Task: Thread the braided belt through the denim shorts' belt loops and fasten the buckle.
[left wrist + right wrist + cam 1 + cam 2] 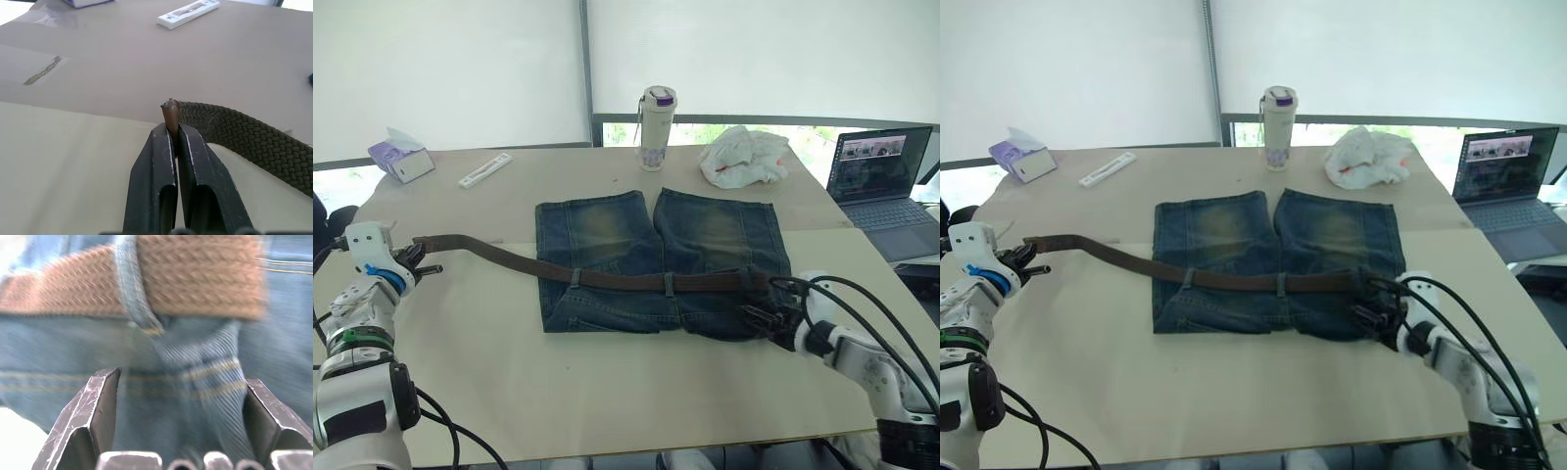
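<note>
The denim shorts (607, 230) lie flat mid-table, waistband toward me. The braided belt (607, 279) runs along the waistband under two belt loops (576, 277) (669, 284) and trails off to the left across the table. My left gripper (414, 257) is shut on the belt's plain tip (171, 110), out to the left of the shorts. At the right end of the waistband my right gripper (759, 311) stands open just above the denim, facing another belt loop (129, 279) with the belt (195, 274) under it. The buckle is hidden.
A white bottle (657, 127) stands behind the shorts, with a crumpled white bag (742, 157) to its right. An open laptop (881, 181) sits far right. A tissue box (401, 157) and a flat white strip (485, 169) lie back left.
</note>
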Controlling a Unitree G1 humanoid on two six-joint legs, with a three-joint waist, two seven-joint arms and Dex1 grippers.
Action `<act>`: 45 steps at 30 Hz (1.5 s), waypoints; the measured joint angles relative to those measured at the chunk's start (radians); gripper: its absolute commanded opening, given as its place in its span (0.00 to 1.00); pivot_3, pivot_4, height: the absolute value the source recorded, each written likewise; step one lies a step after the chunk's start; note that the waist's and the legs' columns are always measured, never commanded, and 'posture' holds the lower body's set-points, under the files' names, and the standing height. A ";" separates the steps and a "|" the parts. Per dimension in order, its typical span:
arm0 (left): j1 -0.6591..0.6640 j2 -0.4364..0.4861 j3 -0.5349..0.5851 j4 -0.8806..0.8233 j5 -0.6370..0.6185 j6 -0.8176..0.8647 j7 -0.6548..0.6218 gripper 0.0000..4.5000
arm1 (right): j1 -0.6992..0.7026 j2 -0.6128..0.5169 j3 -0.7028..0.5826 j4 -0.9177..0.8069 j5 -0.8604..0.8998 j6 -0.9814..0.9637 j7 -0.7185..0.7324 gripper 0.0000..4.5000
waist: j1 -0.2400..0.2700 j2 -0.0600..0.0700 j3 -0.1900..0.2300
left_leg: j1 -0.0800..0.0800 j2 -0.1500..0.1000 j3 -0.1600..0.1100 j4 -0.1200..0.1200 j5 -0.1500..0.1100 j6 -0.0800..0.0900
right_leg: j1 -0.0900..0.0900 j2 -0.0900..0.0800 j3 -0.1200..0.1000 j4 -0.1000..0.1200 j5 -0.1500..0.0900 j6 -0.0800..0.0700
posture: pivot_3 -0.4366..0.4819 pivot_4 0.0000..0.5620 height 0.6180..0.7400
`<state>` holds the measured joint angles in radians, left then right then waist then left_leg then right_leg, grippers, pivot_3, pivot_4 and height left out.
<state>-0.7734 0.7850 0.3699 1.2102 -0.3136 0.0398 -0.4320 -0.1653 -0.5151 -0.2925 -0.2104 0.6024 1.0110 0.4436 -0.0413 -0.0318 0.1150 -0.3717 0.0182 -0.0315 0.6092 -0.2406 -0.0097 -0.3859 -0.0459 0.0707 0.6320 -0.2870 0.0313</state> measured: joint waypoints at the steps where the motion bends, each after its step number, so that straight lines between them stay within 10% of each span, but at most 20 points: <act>1: -0.006 0.000 0.001 0.009 0.003 0.006 0.025 0.00 | -0.015 0.022 0.001 0.000 0.002 0.001 -0.017 0.76 | 0.001 0.000 0.000 | 0.000 0.000 0.000 0.000 0.000 0.000 | 0.000 -0.001 0.000 0.000 0.000 0.000 | 0.48 0.27 1.00; 13: -0.019 0.034 0.025 0.017 0.039 -0.016 0.098 0.98 | 0.030 -0.081 -0.009 -0.038 0.039 0.018 0.055 0.77 | 0.025 0.001 0.000 | 0.000 -0.004 0.002 0.001 0.000 0.000 | 0.000 -0.006 -0.003 0.001 0.001 -0.001 | 0.48 0.27 1.00; 19: -0.047 0.022 0.044 -0.071 -0.004 -0.037 -0.105 1.00 | 0.024 -0.232 -0.044 -0.038 0.037 -0.032 0.154 0.99 | 0.032 0.001 0.000 | 0.000 -0.006 0.007 0.002 0.000 0.000 | 0.002 -0.007 -0.007 0.000 0.001 -0.001 | 0.48 0.27 1.00; 31: 0.173 -0.085 -0.276 -0.624 -0.063 0.278 -0.781 1.00 | -0.244 -0.354 0.118 0.263 -0.015 -0.043 0.367 0.99 | -0.007 0.007 -0.003 | -0.001 -0.001 0.007 0.006 0.000 0.001 | 0.002 0.002 -0.001 0.000 0.001 -0.002 | 0.48 0.27 1.00; 40: 0.100 -0.129 -0.385 -0.607 0.000 0.255 -0.887 1.00 | -0.528 -0.305 0.324 0.548 -0.115 -0.017 0.472 0.99 | 0.005 0.013 -0.002 | -0.007 -0.001 0.006 0.017 -0.003 0.007 | 0.001 0.002 -0.002 0.003 0.001 -0.002 | 0.48 0.27 1.00; 45: 0.099 -0.131 -0.387 -0.591 0.005 0.241 -0.892 1.00 | -0.535 -0.307 0.361 0.592 -0.166 -0.044 0.528 0.66 | 0.013 0.014 -0.002 | -0.009 -0.002 0.006 0.020 -0.004 0.010 | 0.000 0.001 -0.002 0.009 0.001 -0.002 | 0.48 0.27 1.00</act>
<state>-0.6739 0.6541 -0.0167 0.6189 -0.3086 0.2809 -1.3240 -0.7007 -0.8217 0.0682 0.3818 0.4365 0.9671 0.9718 -0.0279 -0.0176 0.1128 -0.3810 0.0161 -0.0257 0.6289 -0.2451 -0.0001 -0.3859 -0.0446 0.0683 0.6414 -0.2857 0.0292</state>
